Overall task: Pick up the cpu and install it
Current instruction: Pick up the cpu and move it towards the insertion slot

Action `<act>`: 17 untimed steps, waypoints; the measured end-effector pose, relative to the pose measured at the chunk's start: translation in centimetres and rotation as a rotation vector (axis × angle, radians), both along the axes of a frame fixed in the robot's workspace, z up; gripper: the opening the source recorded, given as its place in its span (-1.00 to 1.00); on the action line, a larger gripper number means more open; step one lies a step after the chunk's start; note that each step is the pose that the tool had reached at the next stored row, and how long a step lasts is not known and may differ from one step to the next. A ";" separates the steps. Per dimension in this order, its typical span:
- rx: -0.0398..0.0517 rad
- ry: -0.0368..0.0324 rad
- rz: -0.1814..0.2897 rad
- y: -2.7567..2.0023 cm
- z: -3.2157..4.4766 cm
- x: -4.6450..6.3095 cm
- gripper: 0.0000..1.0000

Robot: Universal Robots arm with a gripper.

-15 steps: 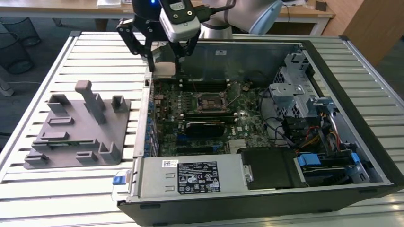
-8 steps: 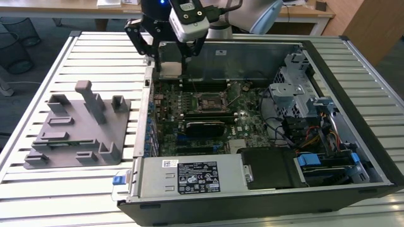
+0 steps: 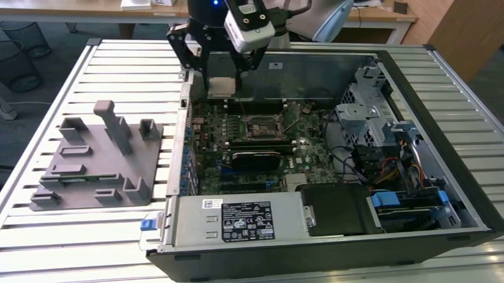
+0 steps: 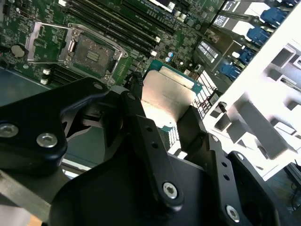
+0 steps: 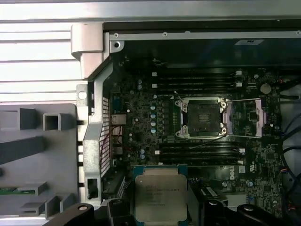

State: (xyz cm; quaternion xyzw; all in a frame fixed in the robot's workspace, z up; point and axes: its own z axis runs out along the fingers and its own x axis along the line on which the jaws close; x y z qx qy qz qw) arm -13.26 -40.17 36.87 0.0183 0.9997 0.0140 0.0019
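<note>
**The cpu (image 3: 223, 86) held over the computer case (image 3: 315, 262)**

The jaws are clenched on the cpu's edges, its pale metal top facing outward. It hangs above the green board (image 5: 141, 127), clear of the open socket (image 5: 204, 117). A grey tray (image 3: 94, 159) sits on the counter (image 3: 118, 65) beside the case.

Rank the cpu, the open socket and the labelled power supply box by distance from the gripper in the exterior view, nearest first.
1. cpu: clamped in the gripper.
2. open socket: toward the middle of the motherboard.
3. power supply box: lowest in the view, well past the socket.
</note>
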 end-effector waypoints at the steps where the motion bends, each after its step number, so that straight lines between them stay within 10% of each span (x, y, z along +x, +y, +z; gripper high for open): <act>1: 0.0000 0.0000 0.000 0.00 0.00 0.2 0.08; 17: 0.0000 0.0000 0.000 0.00 -0.02 3.0 0.08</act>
